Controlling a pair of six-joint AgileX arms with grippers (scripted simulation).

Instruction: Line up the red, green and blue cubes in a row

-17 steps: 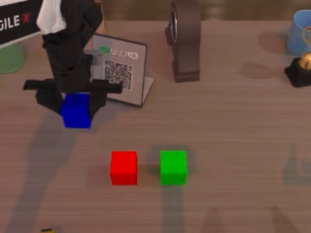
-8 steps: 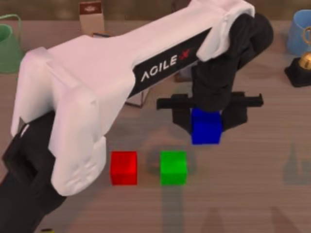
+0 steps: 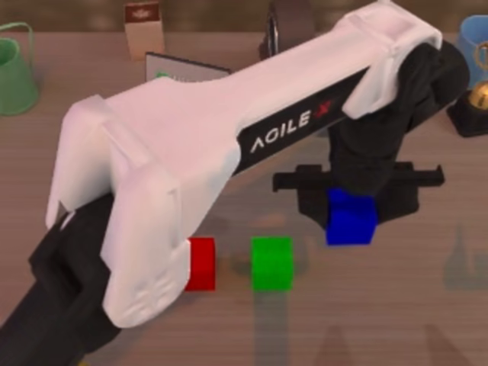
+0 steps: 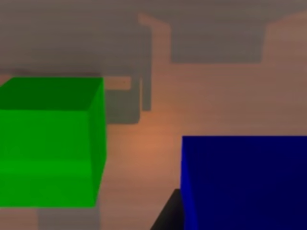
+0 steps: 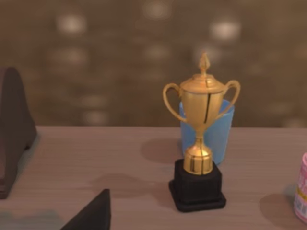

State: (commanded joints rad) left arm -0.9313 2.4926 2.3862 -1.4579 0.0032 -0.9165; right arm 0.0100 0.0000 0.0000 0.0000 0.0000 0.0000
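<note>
My left gripper (image 3: 352, 204) is shut on the blue cube (image 3: 351, 217) and holds it just right of the green cube (image 3: 272, 263), slightly behind the row line. The red cube (image 3: 202, 263) sits left of the green one, its left side hidden under my white left arm. In the left wrist view the blue cube (image 4: 244, 182) fills the lower corner beside a dark finger (image 4: 168, 220), and the green cube (image 4: 48, 143) stands apart from it on the table. My right arm stays parked outside the top view.
A gold trophy (image 3: 476, 99) (image 5: 201, 143) and a blue cup (image 3: 469, 49) stand at the back right. A green cup (image 3: 15, 76), a tan box (image 3: 143, 27), a QR sign (image 3: 183, 69) and a dark stand (image 3: 286, 19) line the back.
My left arm has swept from the table's left side across to the right, carrying the blue cube past the red and green cubes and closer to their row.
</note>
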